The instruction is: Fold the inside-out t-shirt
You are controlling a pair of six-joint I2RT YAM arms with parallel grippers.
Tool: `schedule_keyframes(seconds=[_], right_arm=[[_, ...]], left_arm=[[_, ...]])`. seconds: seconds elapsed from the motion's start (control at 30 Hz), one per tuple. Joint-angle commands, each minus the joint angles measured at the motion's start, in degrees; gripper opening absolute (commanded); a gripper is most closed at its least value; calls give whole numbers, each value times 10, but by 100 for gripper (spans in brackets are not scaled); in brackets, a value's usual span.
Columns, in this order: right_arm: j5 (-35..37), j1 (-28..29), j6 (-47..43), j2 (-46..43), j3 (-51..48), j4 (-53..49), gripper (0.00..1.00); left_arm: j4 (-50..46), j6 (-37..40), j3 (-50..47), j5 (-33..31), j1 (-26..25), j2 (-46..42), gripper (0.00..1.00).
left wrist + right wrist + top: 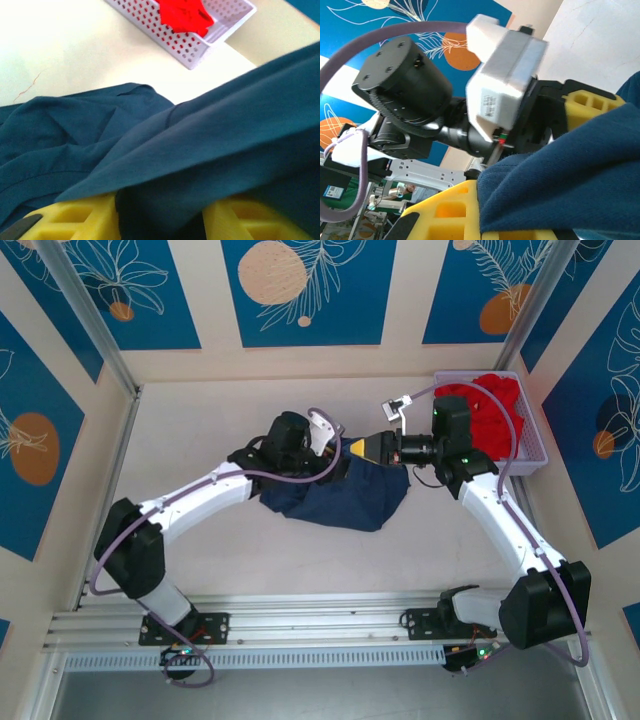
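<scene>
Shows the inside-out t-shirt (pixel 340 502) bunched at the middle of the desk (pixel 200 430), between both arms. Shows the right end effector (pixel 485 227) clamped tight on a raised fold of the navy cloth. Shows the left end effector (pixel 160 205) with yellow fingers (pixel 80 220) partly apart and cloth lying between them; cannot tell whether gripped. Places a red garment (pixel 490 405) in a white basket (pixel 530 458) at the far right.

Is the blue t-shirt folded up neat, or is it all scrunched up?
Scrunched up. The t-shirt lies in a rumpled, wrinkly heap on the table, with no flat, tidy folds.
</scene>
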Motion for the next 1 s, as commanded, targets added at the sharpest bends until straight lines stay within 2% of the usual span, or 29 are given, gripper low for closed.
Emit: schedule_keyframes(seconds=[0.0, 0.1, 0.2, 0.27, 0.33, 0.47, 0.53, 0.73, 0.97], right_arm=[[-25, -6, 6, -10, 11, -3, 0], [-28, -8, 6, -8, 10, -2, 0], [-27, -9, 1, -9, 10, -5, 0], [-16, -16, -11, -9, 14, -29, 0], [15, -27, -24, -10, 23, -66, 0], [138, -34, -70, 2, 69, -181, 0], [153, -41, -67, 9, 74, -184, 3], [176, -45, -104, 42, 110, -234, 17], [147, -45, -152, 27, 110, -272, 33]], left_arm=[[26, 2, 11, -25, 12, 11, 40], [37, -6, 20, -1, 17, 22, 31], [49, -13, 27, 43, 18, 31, 15], [66, -17, 23, 103, 22, 26, 0], [89, -26, 7, 173, 25, 12, 0], [162, -75, -51, 328, 32, -36, 0], [181, -95, -77, 365, 32, -58, 0], [231, -141, -149, 336, 39, -133, 0], [253, -183, -176, 240, 43, -157, 0]])
